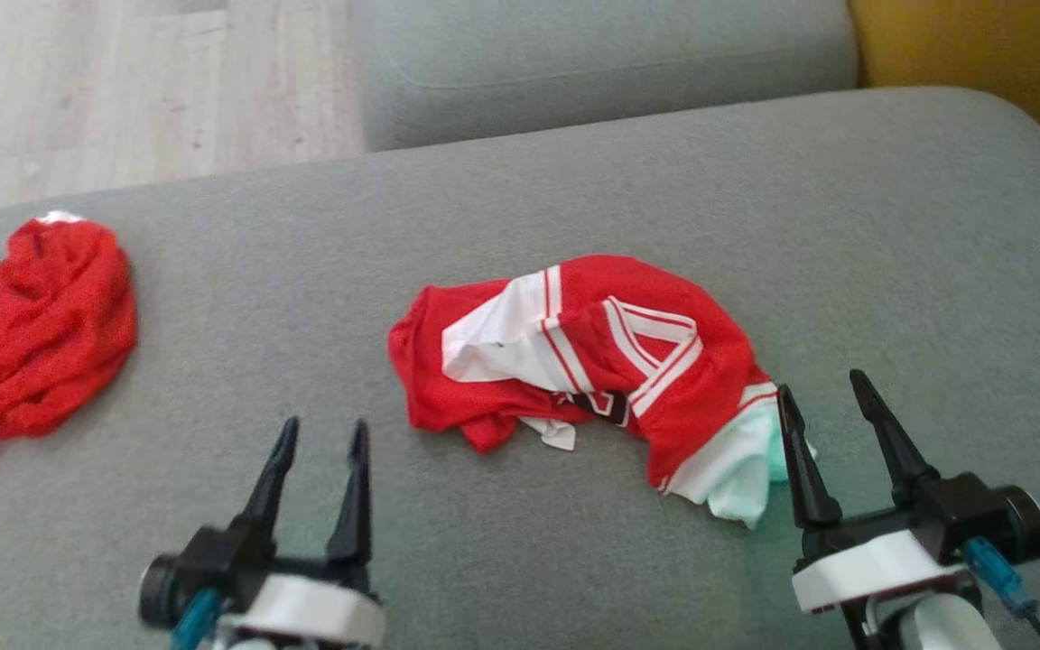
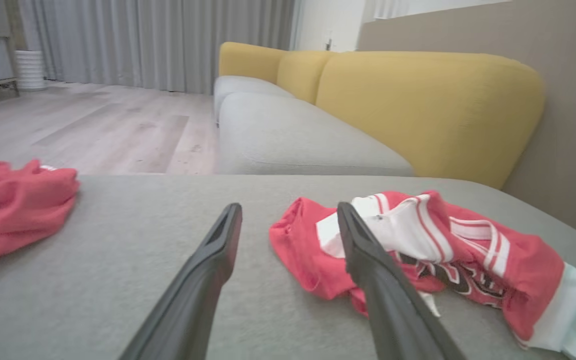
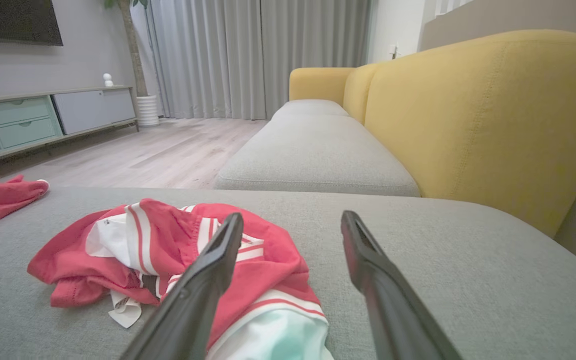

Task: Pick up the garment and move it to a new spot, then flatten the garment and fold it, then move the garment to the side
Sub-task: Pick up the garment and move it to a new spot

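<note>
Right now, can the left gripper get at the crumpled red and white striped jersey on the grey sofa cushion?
Probably yes. The open left gripper sits just left of the red and white jersey, with only bare grey cushion between them; nothing blocks it.

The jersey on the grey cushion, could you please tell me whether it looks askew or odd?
Yes: the jersey lies bunched in a crumpled heap on the cushion, white hem twisted toward the right gripper.
</note>
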Tool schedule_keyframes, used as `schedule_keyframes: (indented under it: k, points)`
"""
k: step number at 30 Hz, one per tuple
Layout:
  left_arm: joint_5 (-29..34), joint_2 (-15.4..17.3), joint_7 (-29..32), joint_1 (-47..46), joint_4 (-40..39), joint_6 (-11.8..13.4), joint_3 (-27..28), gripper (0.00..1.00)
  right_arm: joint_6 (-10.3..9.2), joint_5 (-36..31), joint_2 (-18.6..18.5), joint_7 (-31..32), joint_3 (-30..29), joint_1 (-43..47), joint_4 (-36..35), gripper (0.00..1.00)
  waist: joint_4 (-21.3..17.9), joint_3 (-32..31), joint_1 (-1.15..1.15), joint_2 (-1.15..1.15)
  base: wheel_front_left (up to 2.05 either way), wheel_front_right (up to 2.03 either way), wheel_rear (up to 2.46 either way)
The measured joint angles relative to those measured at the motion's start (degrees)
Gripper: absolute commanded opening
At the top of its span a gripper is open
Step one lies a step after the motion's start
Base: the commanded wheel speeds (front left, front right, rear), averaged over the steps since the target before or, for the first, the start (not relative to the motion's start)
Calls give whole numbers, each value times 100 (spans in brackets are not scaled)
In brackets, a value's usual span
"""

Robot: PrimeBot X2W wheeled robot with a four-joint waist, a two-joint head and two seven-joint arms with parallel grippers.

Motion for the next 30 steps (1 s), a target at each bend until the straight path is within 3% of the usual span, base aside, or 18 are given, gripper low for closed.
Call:
schedule_keyframes:
  k: [4,15,21,30]
  points:
    - [344,-96,-1,530,-178,-34,579,100,0,-38,3,0,-41,65,51,100,126,-66,0,0,0,0,0]
    - [1127,-472,-1,1138,-382,-489,1703,100,0,-35,7,0,-174,411,326,100,179,-159,0,0,0,0,0]
    - [1322,-572,-1,1226,-372,-732,2000,100,0,-25,8,0,-176,410,360,100,185,-143,1,0,0,0,0]
    - [1391,-681,-1,1226,-361,-837,2130,100,0,-10,8,0,-178,397,414,100,206,-160,1,0,0,0,0]
